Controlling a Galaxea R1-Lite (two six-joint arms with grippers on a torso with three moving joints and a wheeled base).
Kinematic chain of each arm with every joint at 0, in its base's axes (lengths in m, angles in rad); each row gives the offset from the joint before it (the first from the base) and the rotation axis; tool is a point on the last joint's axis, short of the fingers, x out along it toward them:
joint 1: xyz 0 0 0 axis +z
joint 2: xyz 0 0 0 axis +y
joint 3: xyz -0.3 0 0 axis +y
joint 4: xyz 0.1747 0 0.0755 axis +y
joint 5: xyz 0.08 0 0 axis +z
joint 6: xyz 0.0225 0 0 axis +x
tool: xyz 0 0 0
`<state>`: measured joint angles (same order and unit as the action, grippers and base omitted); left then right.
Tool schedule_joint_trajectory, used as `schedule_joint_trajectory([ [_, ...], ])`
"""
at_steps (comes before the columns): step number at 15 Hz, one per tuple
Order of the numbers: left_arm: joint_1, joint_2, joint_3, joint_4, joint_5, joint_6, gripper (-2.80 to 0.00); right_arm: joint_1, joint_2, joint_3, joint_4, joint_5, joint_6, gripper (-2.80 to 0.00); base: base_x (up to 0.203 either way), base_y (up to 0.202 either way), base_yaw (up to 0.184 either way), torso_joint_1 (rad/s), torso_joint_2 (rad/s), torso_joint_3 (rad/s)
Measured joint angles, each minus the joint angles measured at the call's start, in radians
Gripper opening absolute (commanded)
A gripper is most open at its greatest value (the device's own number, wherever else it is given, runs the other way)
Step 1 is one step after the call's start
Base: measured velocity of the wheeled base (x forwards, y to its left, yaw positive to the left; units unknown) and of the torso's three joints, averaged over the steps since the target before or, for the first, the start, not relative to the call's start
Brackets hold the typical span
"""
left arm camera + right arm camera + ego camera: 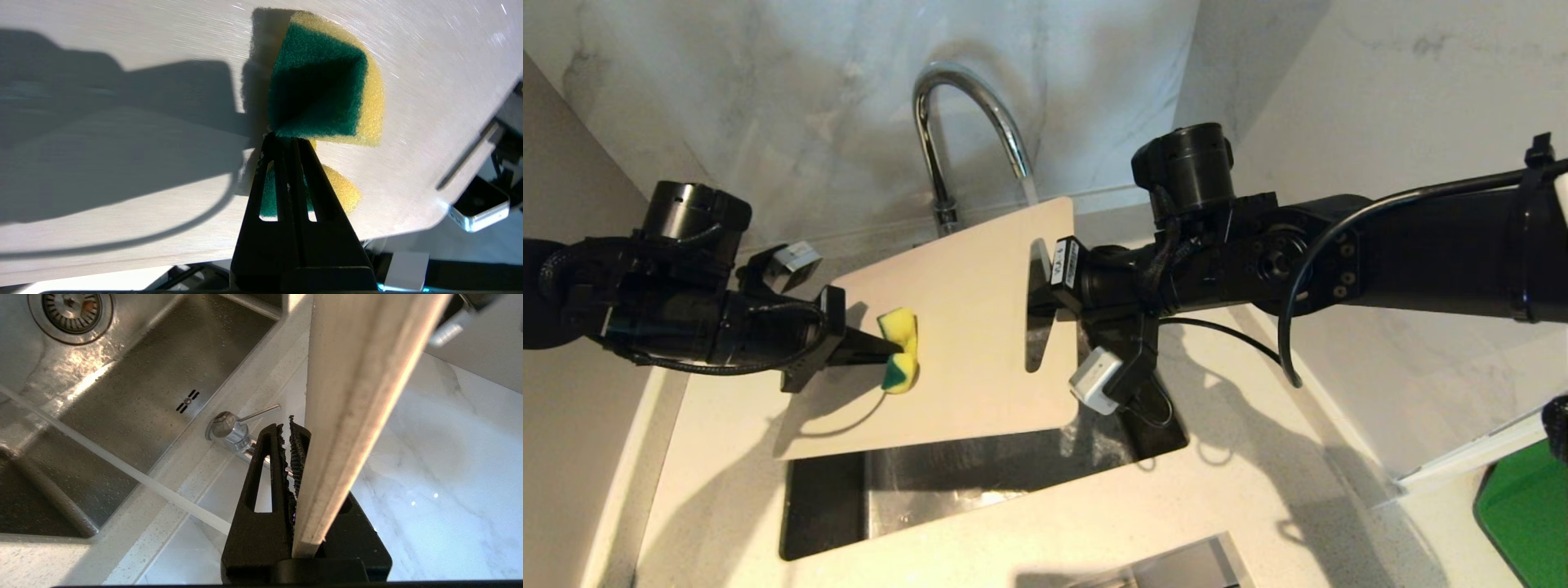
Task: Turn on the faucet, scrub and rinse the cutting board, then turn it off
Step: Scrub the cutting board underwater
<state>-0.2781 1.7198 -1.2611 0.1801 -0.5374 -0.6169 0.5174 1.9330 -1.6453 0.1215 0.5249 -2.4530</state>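
Note:
The pale cutting board (pixel 968 327) hangs tilted over the sink (pixel 980 482). My right gripper (pixel 1041 298) is shut on its right edge beside the handle slot. In the right wrist view the board's edge (pixel 355 396) runs between the jaws of that gripper (pixel 286 426). My left gripper (pixel 894 353) is shut on a yellow-and-green sponge (pixel 900 347), which presses against the board's face near its left end. The left wrist view shows the folded sponge (pixel 322 81) at the tips of the left gripper (pixel 286 141), against the board (pixel 122 163). Behind stands the chrome faucet (pixel 939 122). Water (pixel 1027 188) runs from its spout.
The stream (pixel 122 469) falls behind the board into the steel sink (pixel 143 396), whose drain (pixel 71 308) shows. The faucet's side lever (pixel 261 412) sticks out at its base. A bright green flat object (pixel 1523 506) lies at the right. White counter (pixel 1258 490) surrounds the sink.

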Motion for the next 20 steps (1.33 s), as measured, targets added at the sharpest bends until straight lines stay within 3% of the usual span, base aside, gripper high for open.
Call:
schedule_joint_trajectory([
  [4, 0.118, 0.016, 0.050, -0.033, -0.067, 0.017, -2.80, 0.001, -0.001, -0.003, 0.001, 0.001, 0.003, -2.80, 0.000, 0.000, 0.000, 0.000, 0.00, 0.000],
  [9, 0.276, 0.072, 0.111, -0.118, -0.076, 0.083, -2.80, 0.001, -0.004, 0.000, 0.001, 0.001, 0.003, -2.80, 0.000, 0.000, 0.000, 0.000, 0.00, 0.000],
  [13, 0.384, 0.118, 0.139, -0.132, -0.134, 0.165, -2.80, 0.001, -0.004, 0.000, 0.000, 0.001, 0.016, -2.80, 0.000, 0.000, 0.000, 0.000, 0.00, 0.000],
  [17, 0.417, 0.138, 0.147, -0.134, -0.137, 0.184, -2.80, 0.001, -0.003, 0.000, 0.000, 0.001, 0.018, -2.80, 0.000, 0.000, 0.000, 0.000, 0.00, 0.000],
  [20, 0.393, 0.106, 0.139, -0.130, -0.137, 0.164, -2.80, 0.000, -0.004, -0.002, -0.002, 0.001, 0.017, -2.80, 0.000, 0.000, 0.000, 0.000, 0.00, 0.000],
])
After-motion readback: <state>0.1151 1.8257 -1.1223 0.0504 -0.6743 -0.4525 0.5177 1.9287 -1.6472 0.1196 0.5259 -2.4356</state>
